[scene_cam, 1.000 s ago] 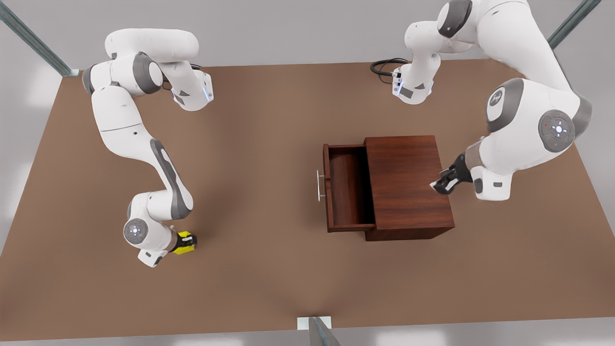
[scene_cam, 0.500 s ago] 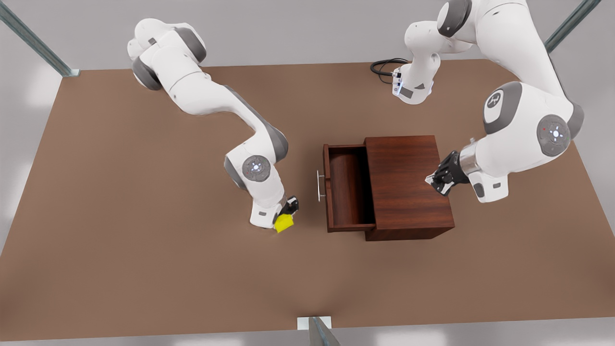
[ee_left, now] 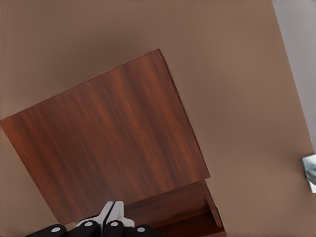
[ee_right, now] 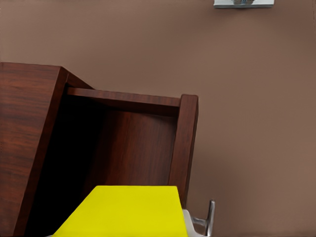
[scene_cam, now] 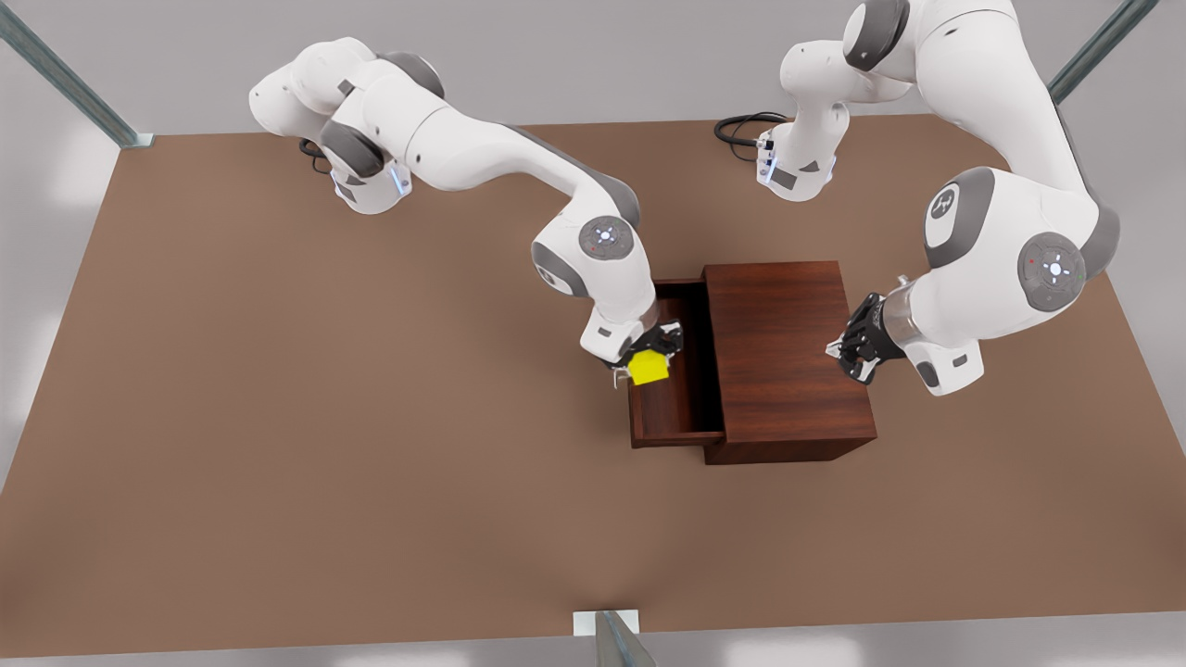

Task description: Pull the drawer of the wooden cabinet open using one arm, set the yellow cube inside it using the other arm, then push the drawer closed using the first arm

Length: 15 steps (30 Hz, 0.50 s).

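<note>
Now right fingers clamp yellow cube above open drawer.

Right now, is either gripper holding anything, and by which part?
The right gripper grips the yellow cube by its upper part; the left gripper holds nothing.

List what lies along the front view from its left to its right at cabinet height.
Bare table → right gripper holding the yellow cube over the open drawer → wooden cabinet → left gripper, fingers shut.
</note>
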{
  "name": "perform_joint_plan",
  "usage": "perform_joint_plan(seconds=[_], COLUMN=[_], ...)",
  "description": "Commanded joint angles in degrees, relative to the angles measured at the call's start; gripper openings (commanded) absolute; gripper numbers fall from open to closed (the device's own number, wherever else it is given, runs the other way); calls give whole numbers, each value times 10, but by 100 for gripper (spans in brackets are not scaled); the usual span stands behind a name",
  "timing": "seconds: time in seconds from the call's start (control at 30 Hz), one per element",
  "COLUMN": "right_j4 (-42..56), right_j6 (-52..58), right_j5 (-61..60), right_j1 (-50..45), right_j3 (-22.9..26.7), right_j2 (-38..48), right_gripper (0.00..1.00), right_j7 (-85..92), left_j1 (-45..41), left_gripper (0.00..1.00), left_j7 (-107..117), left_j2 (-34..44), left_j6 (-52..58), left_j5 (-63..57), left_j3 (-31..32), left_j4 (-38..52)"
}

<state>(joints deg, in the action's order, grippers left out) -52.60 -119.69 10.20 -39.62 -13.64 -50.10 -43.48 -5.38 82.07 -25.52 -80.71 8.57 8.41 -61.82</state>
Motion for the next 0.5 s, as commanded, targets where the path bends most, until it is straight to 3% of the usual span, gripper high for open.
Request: perform_joint_plan(seconds=[0.0,0.13,0.2,0.23,0.27,0.4,0.47], right_j4=[2,2,2,1,1,1,-7], right_j6=[-47,-99,-102,-101,-96,-4,100], right_j5=[4,4,4,4,4,5,3], right_j1=[-5,-11,-11,-11,-11,8,90], right_j3=[0,-3,-4,-3,-4,4,-3], right_j2=[-3,-20,-31,-32,-31,10,83], right_gripper=[64,65,71,90,100,100,100], right_j7=[-312,-322,-322,-322,-323,-304,-189], left_j1=[0,1,4,2,0,-34,-70], left_gripper=[21,21,21,21,21,21,21], left_j7=[61,61,60,59,61,109,163], left_j2=[0,0,-1,-1,-1,-5,-15], left_j6=[-2,-2,-3,-4,-4,-41,-79], left_j5=[0,0,0,1,4,58,60], left_j3=[0,0,0,0,1,4,3], left_j4=[0,0,0,0,0,1,0])
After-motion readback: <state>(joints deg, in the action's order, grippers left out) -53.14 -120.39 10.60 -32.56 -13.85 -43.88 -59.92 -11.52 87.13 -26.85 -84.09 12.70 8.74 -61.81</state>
